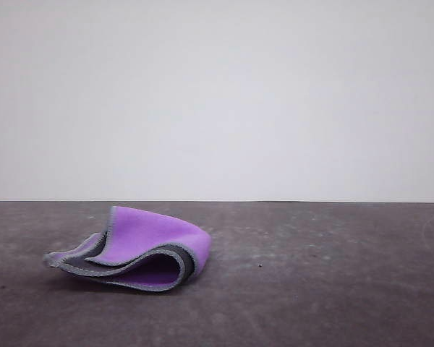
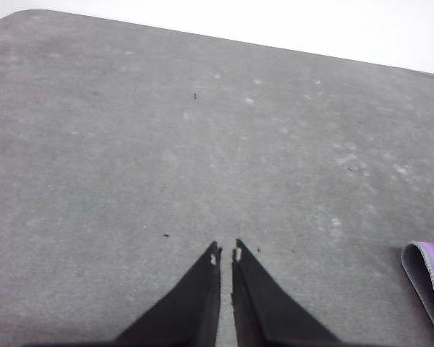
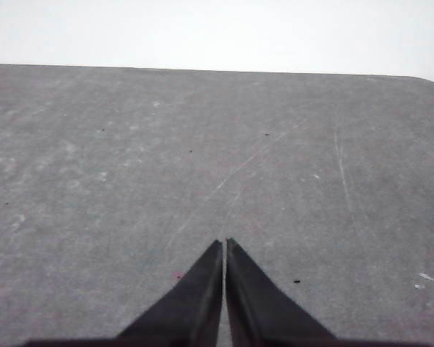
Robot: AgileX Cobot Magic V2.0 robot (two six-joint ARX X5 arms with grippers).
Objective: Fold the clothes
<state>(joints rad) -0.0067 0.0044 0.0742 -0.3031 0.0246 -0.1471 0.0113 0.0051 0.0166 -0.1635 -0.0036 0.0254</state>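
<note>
Currently: cloth (image 1: pixel 137 246) lying on the dark grey surface (image 1: pixel 318 275), left of centre in the front view, loosely folded over itself. Bright purple face up and outward, dark grey face showing as an inner band along the fold, light grey stitched edging tracing the layers. Front fold standing open as a loop, not pressed flat; one corner trailing out flat toward the left. Bundle rumpled, edges not aligned.

Left end effector (image 2: pixel 225 251) seen from its wrist camera: black fingers nearly together, thin slit between the tips, nothing between them, so clenched and empty. Tips above bare surface (image 2: pixel 166 144). Cloth (image 2: pixel 428 275) showing at the frame edge of that view, off to the side of the fingers, apart from them, no contact; grey face and purple strip with stitched edging visible there.

Right end effector (image 3: pixel 223 243) seen from its wrist camera: fingers pressed tip to tip, clenched, nothing held. Bare surface (image 3: pixel 202 144) beneath and ahead, with pale scuffs and scratch lines, rounded corner at the far edge.

Plain white wall (image 1: pixel 217 94) behind the surface.
</note>
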